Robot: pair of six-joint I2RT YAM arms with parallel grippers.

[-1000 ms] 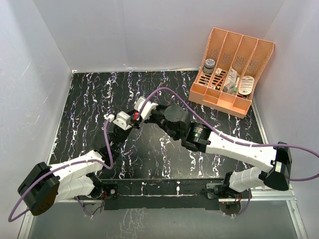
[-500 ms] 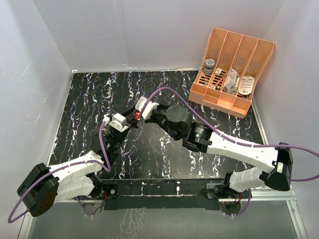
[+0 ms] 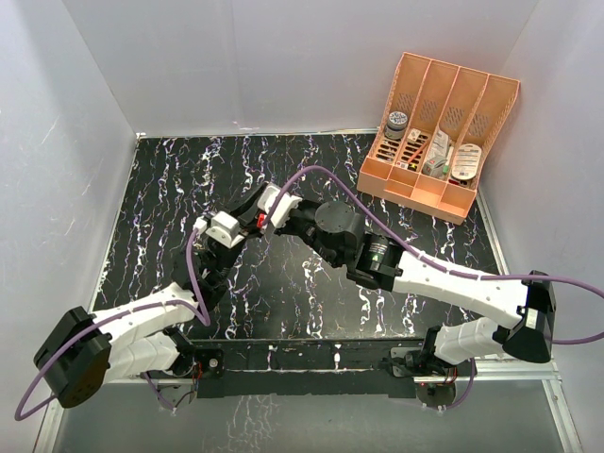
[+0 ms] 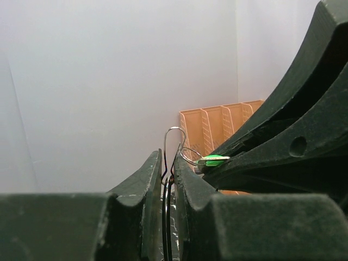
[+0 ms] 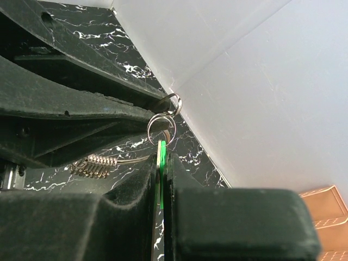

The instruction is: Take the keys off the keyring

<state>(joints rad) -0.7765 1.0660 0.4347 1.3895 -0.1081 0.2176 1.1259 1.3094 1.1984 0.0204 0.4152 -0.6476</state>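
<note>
Above mid-table, keyring (image 4: 173, 128) wire pinched betw. L gripper (image 4: 168, 163) fingers, green key (image 4: 213, 160) clamped in shut R gripper (image 5: 162, 155) just beside.

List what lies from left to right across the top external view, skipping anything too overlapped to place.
Left arm's black elbow housing → left arm's white wrist block → right arm's white wrist block → orange organizer at the far right corner.
</note>
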